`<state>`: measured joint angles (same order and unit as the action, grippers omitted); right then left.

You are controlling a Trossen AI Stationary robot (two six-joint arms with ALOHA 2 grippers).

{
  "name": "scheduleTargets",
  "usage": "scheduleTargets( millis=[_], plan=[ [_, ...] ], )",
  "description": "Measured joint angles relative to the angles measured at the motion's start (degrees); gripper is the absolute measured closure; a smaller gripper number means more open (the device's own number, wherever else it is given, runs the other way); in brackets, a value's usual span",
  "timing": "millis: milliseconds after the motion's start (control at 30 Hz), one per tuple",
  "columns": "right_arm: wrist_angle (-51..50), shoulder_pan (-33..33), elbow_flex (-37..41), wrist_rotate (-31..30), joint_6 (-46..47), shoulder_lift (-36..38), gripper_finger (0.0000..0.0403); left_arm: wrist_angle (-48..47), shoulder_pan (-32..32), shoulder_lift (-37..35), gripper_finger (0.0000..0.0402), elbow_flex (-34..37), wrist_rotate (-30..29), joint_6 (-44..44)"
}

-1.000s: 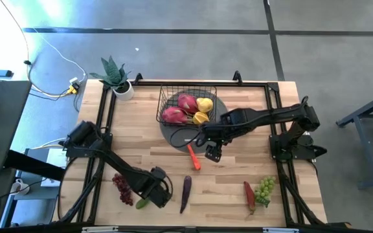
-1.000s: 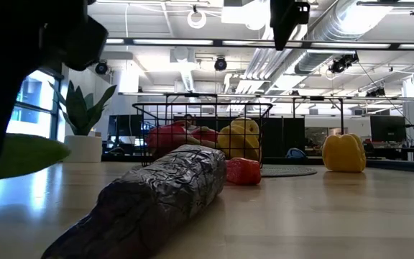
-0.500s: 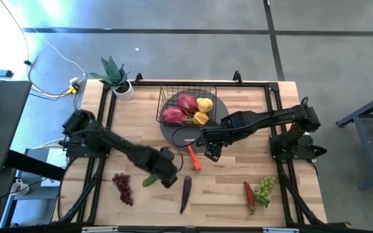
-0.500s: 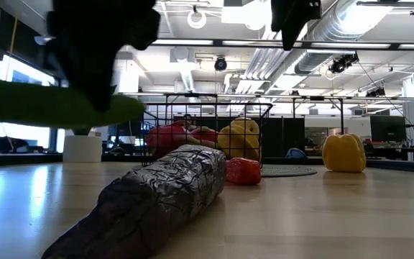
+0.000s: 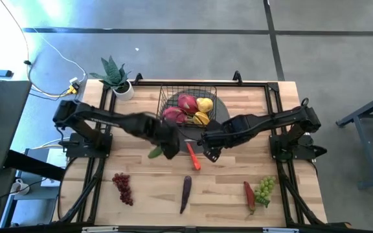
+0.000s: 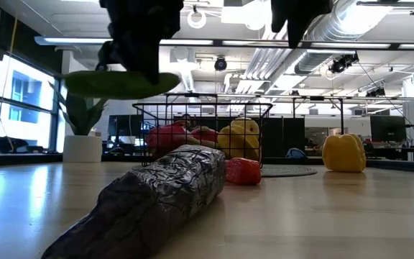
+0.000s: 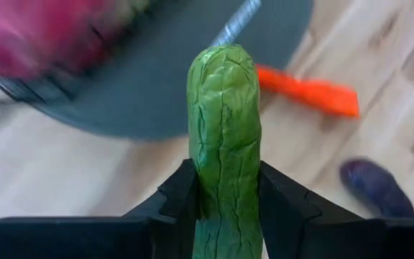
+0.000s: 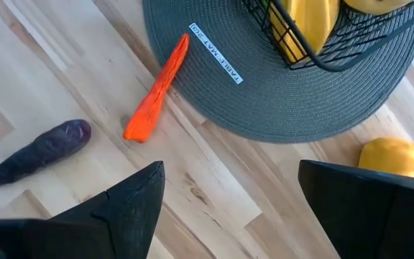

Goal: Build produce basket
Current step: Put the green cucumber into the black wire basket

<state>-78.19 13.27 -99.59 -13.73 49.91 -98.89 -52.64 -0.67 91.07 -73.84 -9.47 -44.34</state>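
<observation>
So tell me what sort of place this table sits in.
Probably an open-plan lab or office. The low view shows bare ceiling ducts and a row of desks with monitors behind the basket; the high view shows a concrete floor.

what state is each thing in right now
cucumber: clamped in the left end effector, off the table near the basket
basket: upright on the grey mat, holding dragon fruits and yellow pieces
right end effector: open, empty, above the carrot
carrot: lying against the mat's edge
purple pod: lying on the table
</observation>
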Motion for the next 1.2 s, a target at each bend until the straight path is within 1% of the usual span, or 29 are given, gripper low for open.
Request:
scheduleTargets(
  millis=[100,333,533,733,867,1100,1200],
  plan=[
    [0.0,0.3,0.0,-0.3,1.8,0.0,0.0100,0.0,-3.4,-1.9,0.0301,0.0,-0.5,3.4],
    [0.1,0.7,0.0,-5.1,7.0,0.0,0.0100,0.9,-10.8,-5.3,0.0301,0.0,-1.2,9.5],
    [0.2,0.6,0.0,-7.7,10.2,0.0,0.0100,6.5,-16.3,-7.0,0.0301,0.0,0.5,13.2],
    [0.3,0.6,0.0,-8.8,10.3,0.0,0.0100,11.8,-21.0,-7.1,0.0300,0.0,2.9,16.3],
    [0.3,0.2,0.0,-10.3,10.2,0.0,0.0100,14.7,-23.9,-7.0,0.0300,0.0,3.0,18.3],
    [0.3,-3.3,0.0,-11.3,7.9,0.0,0.0100,18.8,-28.9,-7.0,0.0300,0.0,2.8,23.7],
    [0.3,-5.0,0.0,-11.3,6.9,0.0,0.0100,21.8,-30.5,-7.0,0.0300,0.0,1.7,26.5]
  ],
)
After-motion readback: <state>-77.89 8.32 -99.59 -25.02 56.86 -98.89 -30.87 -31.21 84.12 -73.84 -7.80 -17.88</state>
